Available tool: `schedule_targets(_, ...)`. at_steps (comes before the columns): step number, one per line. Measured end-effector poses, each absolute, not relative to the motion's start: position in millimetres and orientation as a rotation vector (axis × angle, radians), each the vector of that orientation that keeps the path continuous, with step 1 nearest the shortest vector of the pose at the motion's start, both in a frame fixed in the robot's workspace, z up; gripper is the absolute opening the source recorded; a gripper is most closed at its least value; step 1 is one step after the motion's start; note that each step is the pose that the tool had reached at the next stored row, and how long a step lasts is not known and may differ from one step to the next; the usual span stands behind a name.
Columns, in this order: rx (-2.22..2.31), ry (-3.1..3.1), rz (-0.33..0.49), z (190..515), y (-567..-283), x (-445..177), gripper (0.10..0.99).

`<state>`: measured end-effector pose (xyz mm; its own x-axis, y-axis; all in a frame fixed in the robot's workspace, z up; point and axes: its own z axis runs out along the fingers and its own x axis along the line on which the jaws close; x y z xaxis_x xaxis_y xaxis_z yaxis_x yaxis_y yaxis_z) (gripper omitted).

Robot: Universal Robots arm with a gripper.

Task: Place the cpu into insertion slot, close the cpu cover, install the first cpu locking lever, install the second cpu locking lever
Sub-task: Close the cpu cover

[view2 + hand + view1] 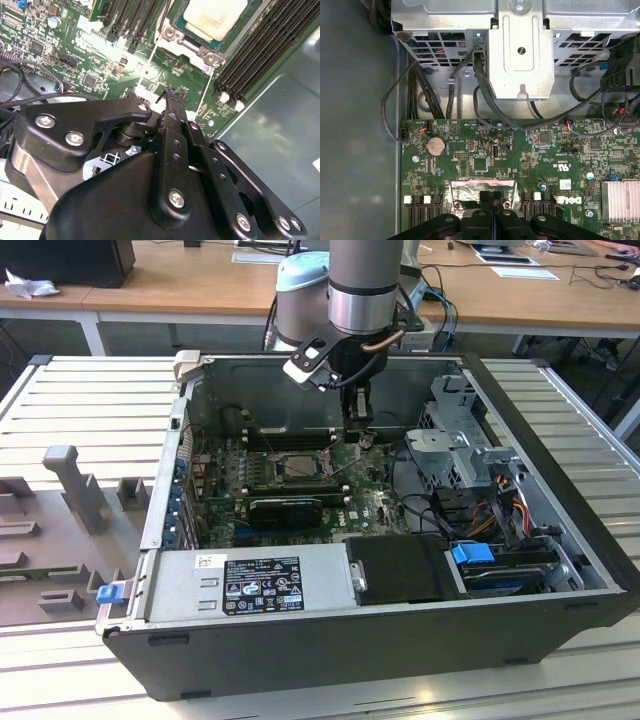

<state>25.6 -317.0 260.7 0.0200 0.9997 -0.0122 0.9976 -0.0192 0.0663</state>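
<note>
Gripper (pixel 167 100) is clenched, its fingers pressed together with nothing visible between them. Its tip hangs low over the green motherboard (pixel 185 70), just beside the insertion slot (pixel 172 34). The cpu (pixel 215 17) lies seated in that slot, pale top up. In the exterior view the insertion slot (pixel 295 468) lies near the gripper (pixel 358 418), toward the exterior view's left. 2 thin metal rods, which I judge to be the locking levers (pixel 149 60), run from the slot's corners toward the tip. Their long axes are roughly parallel, 1 on either side.
</note>
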Motion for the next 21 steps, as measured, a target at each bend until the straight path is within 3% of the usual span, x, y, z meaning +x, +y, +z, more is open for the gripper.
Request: schedule_targets(21, 2.203, 2.160, 0.058, 260.7, -317.0, 33.3, 0.106)
